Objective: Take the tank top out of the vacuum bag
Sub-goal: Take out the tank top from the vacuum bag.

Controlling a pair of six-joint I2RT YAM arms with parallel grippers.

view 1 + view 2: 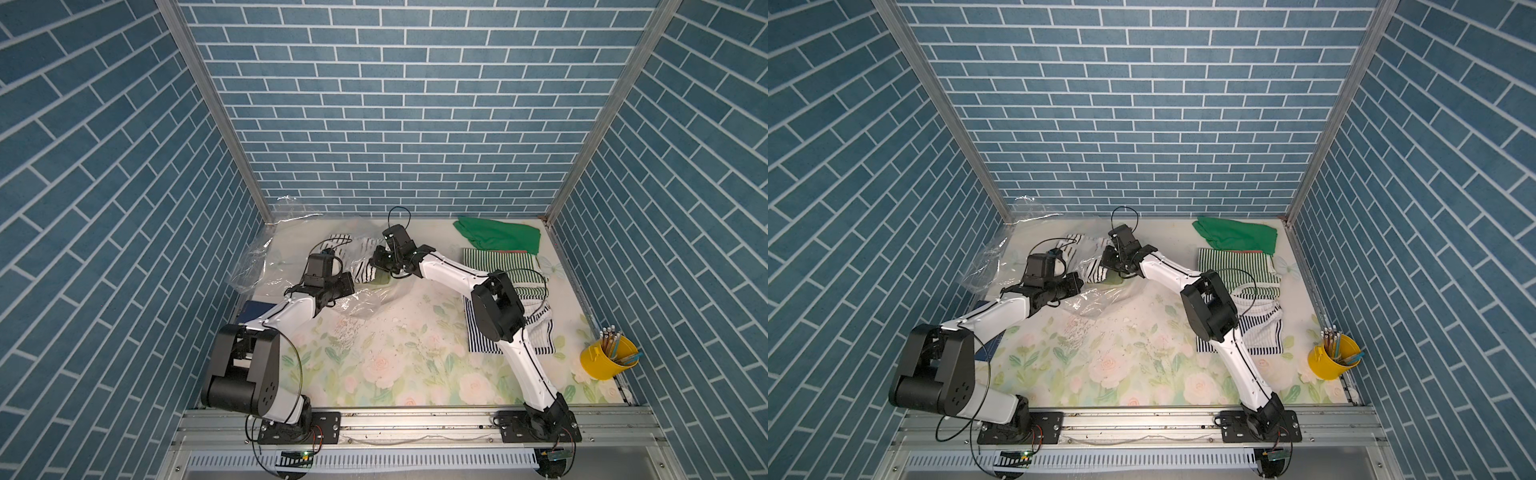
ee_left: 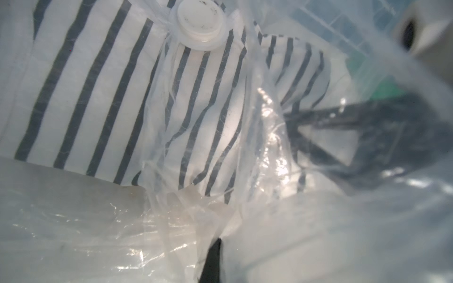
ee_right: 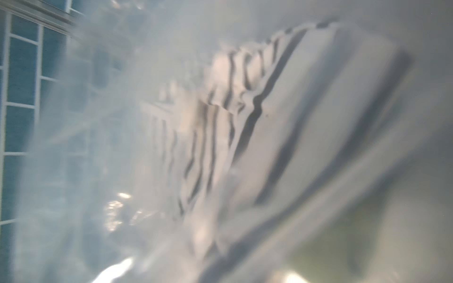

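Tank top [image 2: 98,98] lies inside vacuum bag [image 1: 257,266], beneath valve [image 2: 201,24]. Left gripper [image 1: 351,286], fully closed, pinches bag film near valve: keep it taut. Right gripper [image 1: 380,266] reaches garment near valve; its jaw opening cannot be told. Draw garment away from valve slowly.

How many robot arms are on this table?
2. The left arm stretches from the near-left base to the vacuum bag; the right arm from the near-right base to it. None seems hidden.
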